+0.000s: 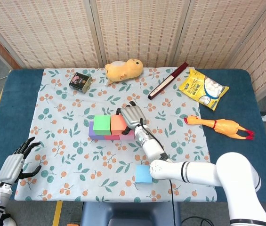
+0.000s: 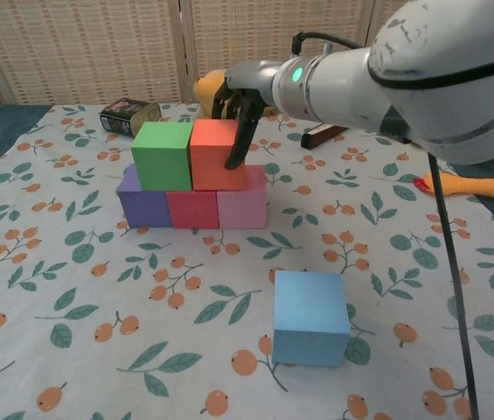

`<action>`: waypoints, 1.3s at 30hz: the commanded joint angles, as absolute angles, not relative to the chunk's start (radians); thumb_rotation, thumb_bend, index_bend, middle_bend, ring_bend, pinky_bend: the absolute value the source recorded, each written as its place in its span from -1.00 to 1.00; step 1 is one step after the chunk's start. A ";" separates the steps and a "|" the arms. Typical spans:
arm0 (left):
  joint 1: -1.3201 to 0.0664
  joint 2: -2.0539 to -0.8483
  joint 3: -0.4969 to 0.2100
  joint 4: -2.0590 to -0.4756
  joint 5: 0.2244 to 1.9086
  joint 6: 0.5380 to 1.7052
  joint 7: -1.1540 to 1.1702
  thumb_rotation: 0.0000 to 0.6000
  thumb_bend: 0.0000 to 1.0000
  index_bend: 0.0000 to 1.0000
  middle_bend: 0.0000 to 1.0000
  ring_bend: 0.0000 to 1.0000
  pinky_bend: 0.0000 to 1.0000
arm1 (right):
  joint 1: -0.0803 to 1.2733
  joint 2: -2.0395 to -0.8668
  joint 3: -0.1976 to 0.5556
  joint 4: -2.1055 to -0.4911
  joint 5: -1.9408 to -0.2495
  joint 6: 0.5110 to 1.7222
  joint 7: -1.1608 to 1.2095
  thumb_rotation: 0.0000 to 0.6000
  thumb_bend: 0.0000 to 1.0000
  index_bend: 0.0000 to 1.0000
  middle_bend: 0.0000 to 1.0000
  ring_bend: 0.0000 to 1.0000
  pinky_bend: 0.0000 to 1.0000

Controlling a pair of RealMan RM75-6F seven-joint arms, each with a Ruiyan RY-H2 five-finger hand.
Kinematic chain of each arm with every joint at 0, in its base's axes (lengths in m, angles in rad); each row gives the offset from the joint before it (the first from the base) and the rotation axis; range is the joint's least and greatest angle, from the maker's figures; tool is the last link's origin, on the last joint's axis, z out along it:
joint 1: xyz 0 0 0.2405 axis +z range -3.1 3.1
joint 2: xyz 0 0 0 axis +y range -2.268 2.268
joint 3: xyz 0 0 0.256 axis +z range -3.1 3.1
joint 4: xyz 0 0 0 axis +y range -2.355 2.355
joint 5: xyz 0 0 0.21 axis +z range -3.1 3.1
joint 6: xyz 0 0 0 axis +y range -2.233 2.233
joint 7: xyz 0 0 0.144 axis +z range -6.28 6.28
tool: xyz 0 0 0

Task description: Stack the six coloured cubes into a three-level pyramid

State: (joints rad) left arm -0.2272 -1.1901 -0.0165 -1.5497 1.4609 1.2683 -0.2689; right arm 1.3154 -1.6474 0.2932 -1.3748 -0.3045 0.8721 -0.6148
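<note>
On the floral cloth, a purple cube (image 2: 143, 207), a red cube (image 2: 193, 209) and a pink cube (image 2: 243, 207) form a row. A green cube (image 2: 163, 156) sits on top at the left. Touching its right side is an orange cube (image 2: 213, 154), also on the row. My right hand (image 2: 240, 101) reaches to the orange cube (image 1: 118, 123) from the right and grips it, one finger down its right front face. A blue cube (image 2: 310, 317) lies alone near the front. My left hand (image 1: 16, 165) hangs open over the table's left front corner, seen only in the head view.
At the back lie a dark tin (image 1: 80, 81), a yellow plush duck (image 1: 123, 69) and a dark red stick-like box (image 1: 168, 80). A yellow snack bag (image 1: 203, 88) and a rubber chicken (image 1: 220, 125) lie to the right on the blue table.
</note>
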 commanded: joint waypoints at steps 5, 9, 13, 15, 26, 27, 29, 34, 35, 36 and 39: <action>-0.226 -1.195 -0.015 -1.541 1.465 1.269 -0.278 1.00 -0.36 -0.69 -1.00 -0.89 -0.67 | 1.325 -1.659 0.304 -1.372 -0.276 0.877 -0.630 1.00 -0.96 -0.16 -0.27 -0.52 -0.84; -0.226 -1.198 -0.014 -1.533 1.465 1.267 -0.284 1.00 -0.37 -0.69 -1.00 -0.89 -0.67 | 1.330 -1.665 0.303 -1.369 -0.272 0.889 -0.646 1.00 -0.96 -0.16 -0.27 -0.52 -0.84; -0.226 -1.200 -0.013 -1.528 1.467 1.268 -0.290 1.00 -0.37 -0.70 -1.00 -0.89 -0.67 | 1.332 -1.669 0.305 -1.368 -0.268 0.896 -0.653 1.00 -0.96 -0.16 -0.27 -0.52 -0.84; -0.225 -1.200 -0.013 -1.527 1.467 1.268 -0.291 1.00 -0.37 -0.70 -1.00 -0.90 -0.67 | 1.332 -1.670 0.305 -1.368 -0.268 0.897 -0.654 1.00 -0.96 -0.16 -0.27 -0.52 -0.84; -0.225 -1.206 -0.010 -1.514 1.472 1.268 -0.305 1.00 -0.36 -0.71 -1.00 -0.90 -0.67 | 1.333 -1.685 0.310 -1.357 -0.257 0.909 -0.677 1.00 -0.96 -0.20 -0.27 -0.52 -0.84; -0.225 -1.207 -0.010 -1.513 1.472 1.268 -0.306 1.00 -0.36 -0.71 -1.00 -0.90 -0.67 | 1.333 -1.686 0.310 -1.356 -0.258 0.909 -0.678 1.00 -0.96 -0.21 -0.27 -0.52 -0.84; -0.224 -1.207 -0.010 -1.512 1.471 1.268 -0.307 1.00 -0.36 -0.71 -1.00 -0.90 -0.67 | 1.332 -1.688 0.311 -1.355 -0.259 0.908 -0.680 1.00 -0.96 -0.23 -0.27 -0.52 -0.84; -0.223 -1.208 -0.009 -1.509 1.472 1.269 -0.310 1.00 -0.36 -0.71 -1.00 -0.90 -0.67 | 1.331 -1.689 0.315 -1.357 -0.259 0.909 -0.686 1.00 -0.96 -0.40 -0.27 -0.53 -0.88; -0.223 -1.208 -0.009 -1.509 1.472 1.269 -0.310 1.00 -0.36 -0.71 -1.00 -0.90 -0.67 | 1.330 -1.689 0.316 -1.358 -0.260 0.908 -0.685 1.00 -0.96 -0.45 -0.27 -0.54 -0.89; -0.223 -1.208 -0.009 -1.508 1.472 1.269 -0.310 1.00 -0.36 -0.71 -1.00 -0.90 -0.67 | 1.329 -1.688 0.316 -1.358 -0.260 0.908 -0.686 1.00 -0.96 -0.48 -0.27 -0.55 -0.89; -0.223 -1.209 -0.009 -1.508 1.472 1.270 -0.310 1.00 -0.36 -0.71 -1.00 -0.90 -0.67 | 1.328 -1.687 0.318 -1.360 -0.259 0.907 -0.688 1.00 -0.96 -0.58 -0.27 -0.57 -0.89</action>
State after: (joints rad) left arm -0.2230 -1.2089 -0.0094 -1.5080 1.4722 1.2699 -0.3103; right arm 1.3280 -1.6876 0.3178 -1.3595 -0.2590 0.9072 -0.6880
